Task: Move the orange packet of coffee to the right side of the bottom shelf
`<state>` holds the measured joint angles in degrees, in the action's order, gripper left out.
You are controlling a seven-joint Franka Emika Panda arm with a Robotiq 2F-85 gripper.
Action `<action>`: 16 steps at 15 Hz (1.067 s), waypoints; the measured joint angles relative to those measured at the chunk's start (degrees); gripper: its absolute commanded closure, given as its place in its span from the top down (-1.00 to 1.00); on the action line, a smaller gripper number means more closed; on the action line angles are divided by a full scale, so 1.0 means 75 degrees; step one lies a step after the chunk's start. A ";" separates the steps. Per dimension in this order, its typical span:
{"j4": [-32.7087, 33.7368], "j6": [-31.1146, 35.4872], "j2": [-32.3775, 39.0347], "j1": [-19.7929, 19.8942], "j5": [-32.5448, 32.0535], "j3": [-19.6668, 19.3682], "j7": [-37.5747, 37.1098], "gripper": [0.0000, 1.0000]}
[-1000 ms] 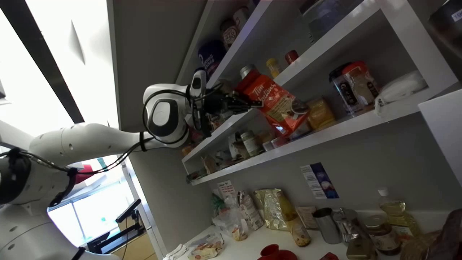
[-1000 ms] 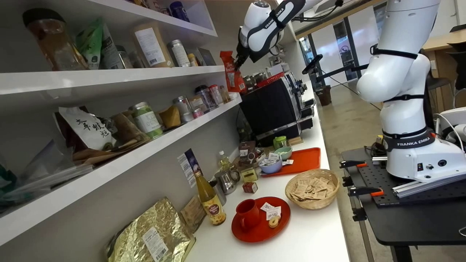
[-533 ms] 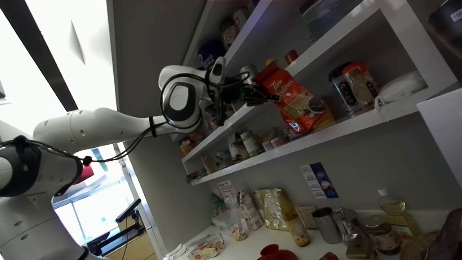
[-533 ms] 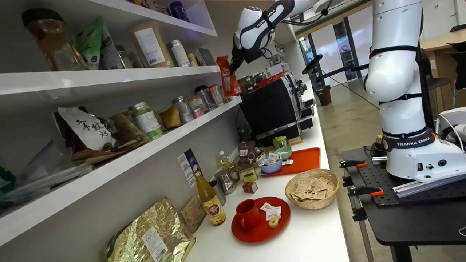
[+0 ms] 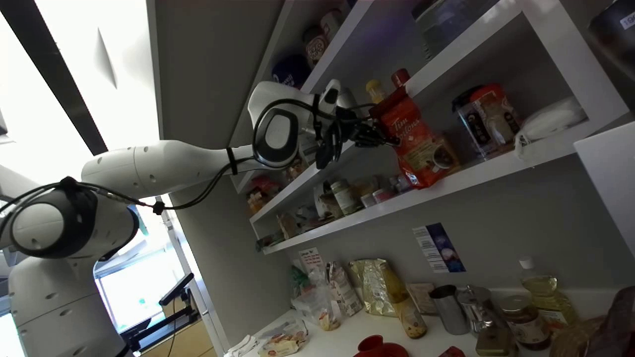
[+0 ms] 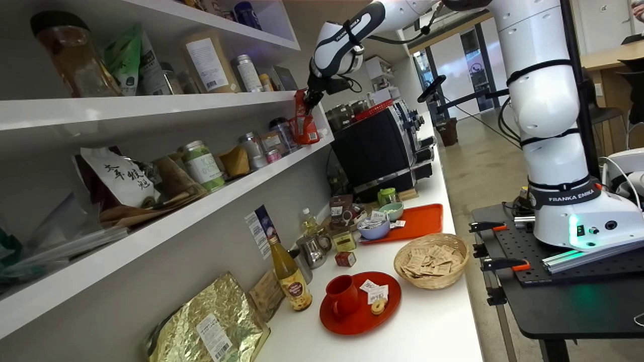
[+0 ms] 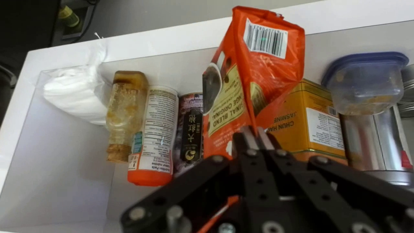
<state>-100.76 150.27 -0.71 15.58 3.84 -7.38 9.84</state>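
Observation:
The orange packet of coffee (image 5: 419, 146) hangs tilted at the bottom shelf (image 5: 347, 221), in front of the jars. It also shows in an exterior view (image 6: 304, 125) near the far end of the bottom shelf (image 6: 201, 218). My gripper (image 5: 394, 141) is shut on the packet's side edge. In the wrist view, my fingertips (image 7: 256, 134) pinch a thin fold of the packet (image 7: 224, 113), and its barcode end lies over the shelf's front edge (image 7: 161, 42). I cannot tell whether the packet touches the board.
In the wrist view, a yellow-orange tin (image 7: 318, 126) stands right beside the packet. A dark tin (image 7: 189, 136), an orange-capped bottle (image 7: 155, 129), a corked jar (image 7: 124, 113) and a white bag (image 7: 79, 90) stand on its other side. A higher shelf board (image 5: 461, 44) is close above.
The arm has carried the packet to the right in an exterior view, and left and slightly down in an exterior view, in toward the bottom shelf. The packet remains held throughout.

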 measured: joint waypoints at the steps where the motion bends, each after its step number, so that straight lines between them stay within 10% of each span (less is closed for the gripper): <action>1: 0.0175 -0.0118 0.0119 -0.0028 0.0115 -0.0056 0.0060 -0.96; 16: 0.2901 -0.1620 0.2008 0.0008 0.0959 -0.0139 0.0123 -0.97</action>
<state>-79.00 138.11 14.35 15.64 11.03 -8.43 10.76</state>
